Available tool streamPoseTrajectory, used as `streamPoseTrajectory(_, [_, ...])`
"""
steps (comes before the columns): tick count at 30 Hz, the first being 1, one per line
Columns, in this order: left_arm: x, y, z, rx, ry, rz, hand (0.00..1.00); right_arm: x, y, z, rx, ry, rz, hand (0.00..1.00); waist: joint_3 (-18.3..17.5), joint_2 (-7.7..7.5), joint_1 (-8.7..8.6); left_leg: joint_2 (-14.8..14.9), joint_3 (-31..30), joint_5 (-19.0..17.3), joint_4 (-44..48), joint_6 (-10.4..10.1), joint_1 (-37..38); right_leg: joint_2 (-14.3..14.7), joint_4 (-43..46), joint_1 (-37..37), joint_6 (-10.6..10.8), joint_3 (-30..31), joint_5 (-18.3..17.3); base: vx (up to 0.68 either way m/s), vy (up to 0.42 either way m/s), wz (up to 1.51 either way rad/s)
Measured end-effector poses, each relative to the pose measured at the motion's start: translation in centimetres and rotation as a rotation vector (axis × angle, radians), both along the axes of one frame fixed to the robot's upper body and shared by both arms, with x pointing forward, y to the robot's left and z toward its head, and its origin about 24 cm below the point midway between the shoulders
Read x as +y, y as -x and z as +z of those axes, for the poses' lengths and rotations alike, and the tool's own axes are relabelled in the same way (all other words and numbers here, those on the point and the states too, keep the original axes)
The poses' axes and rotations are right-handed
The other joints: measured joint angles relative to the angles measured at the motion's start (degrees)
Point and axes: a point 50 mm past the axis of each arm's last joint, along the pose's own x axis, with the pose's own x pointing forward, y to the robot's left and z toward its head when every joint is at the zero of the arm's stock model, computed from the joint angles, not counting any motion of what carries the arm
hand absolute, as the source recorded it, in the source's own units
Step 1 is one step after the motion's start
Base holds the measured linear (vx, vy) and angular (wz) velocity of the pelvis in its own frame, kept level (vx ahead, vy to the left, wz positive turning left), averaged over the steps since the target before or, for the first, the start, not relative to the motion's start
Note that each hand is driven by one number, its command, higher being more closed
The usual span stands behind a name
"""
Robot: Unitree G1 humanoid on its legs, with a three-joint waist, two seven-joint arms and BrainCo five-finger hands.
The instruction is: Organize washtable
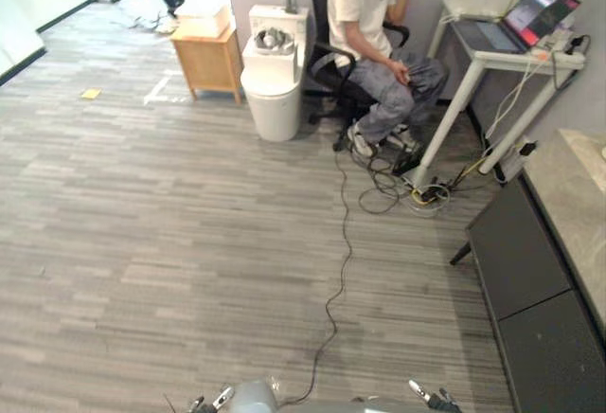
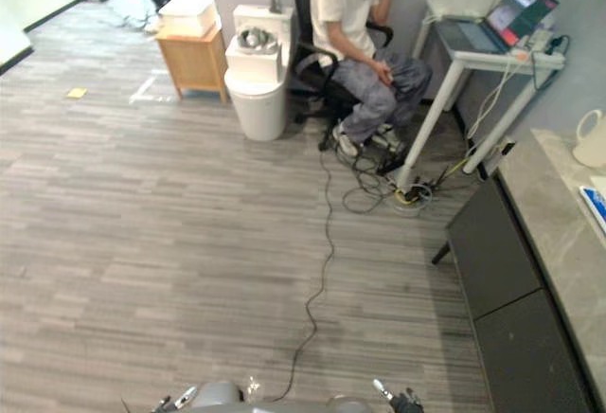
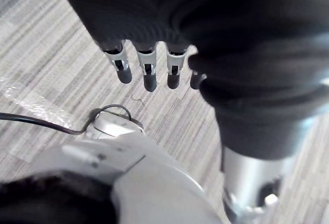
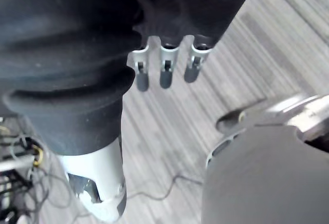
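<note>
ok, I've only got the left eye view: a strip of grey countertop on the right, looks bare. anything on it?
Observer: Yes, the right eye view shows a white jug standing on the countertop toward its far end.
Operator: anything else?
Observer: A flat blue and white item at the frame's edge, nearer than the jug; can't tell what.
Operator: hands?
Observer: Wrist views: left hand and right hand both have straight fingers and hold nothing.
</note>
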Motion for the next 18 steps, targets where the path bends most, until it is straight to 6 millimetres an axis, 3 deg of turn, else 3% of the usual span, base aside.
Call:
streamPoseTrajectory(1, [0.3, 0.0, 0.1, -0.004, -0.013, 0.008, 0.0, 0.4, 0.3, -0.1, 0.003, -0.009, 0.003, 0.0, -0.81, -0.99, 0.04, -0.76, 0.64, -0.25, -0.64, 0.05, 0.08, -0.62, 0.27, 0.24, 0.08, 0.04, 0.04, 0.23, 0.324, -0.45])
streamPoseTrajectory(2, [0.9, -0.2, 0.3, -0.016, -0.031, 0.011, 0.0, 1.0, 0.4, 0.0, -0.003, -0.016, 0.023, 0.0, -1.09, -2.68, 0.31, -2.04, 1.92, -0.78, -1.5, 0.92, 0.7, -1.35, 2.88, -0.54, -0.2, -0.15, -0.44, 0.25, 0.209, -0.25])
streamPoseTrajectory(3, [1.1, -0.3, 0.4, -0.034, -0.035, 0.03, 0.0, 1.4, 0.7, -0.1, 0.004, -0.026, 0.021, 0.0, -1.21, -3.45, 0.82, -3.11, 2.94, -1.44, -1.47, 2.04, 1.03, -2.2, 3.65, -1.18, -1.0, -0.32, -0.95, 0.28, 0.227, -0.27])
streamPoseTrajectory(6, [1.0, 0.0, 0.4, -0.026, -0.031, 0.037, 0.0, 1.5, 0.7, -0.1, 0.0, -0.03, 0.019, 0.0, -1.71, -3.46, 0.81, -4.67, 6.15, -2.29, 0.33, 4.29, 2.73, -3.83, 2.73, -1.29, -0.12, 3.26, 0.39, 0.19, 0.196, -0.46])
streamPoseTrajectory(12, [1.0, 0.7, 0.1, 0.019, -0.027, 0.023, 0.0, 1.8, 0.4, -0.3, 0.012, -0.047, 0.029, 0.0, -3.86, -3.77, 0.52, -4.83, 7.88, -2.33, 0.08, 4.4, 3.56, -4.22, 0.32, -4.23, -0.17, 7.97, 4.64, 0.11, 0.08, -0.7])
streamPoseTrajectory(18, [0.4, 0.7, -0.2, 0.061, -0.026, -0.092, 0.0, 0.5, -0.4, -0.2, 0.013, -0.017, 0.051, 0.0, -4.1, -1.75, -0.02, -5.81, 8.41, -1.69, -6.35, 5.44, 6.27, -4.19, 7.13, -11.73, -0.34, 9.13, 6.47, -0.01, 0.041, -0.6])
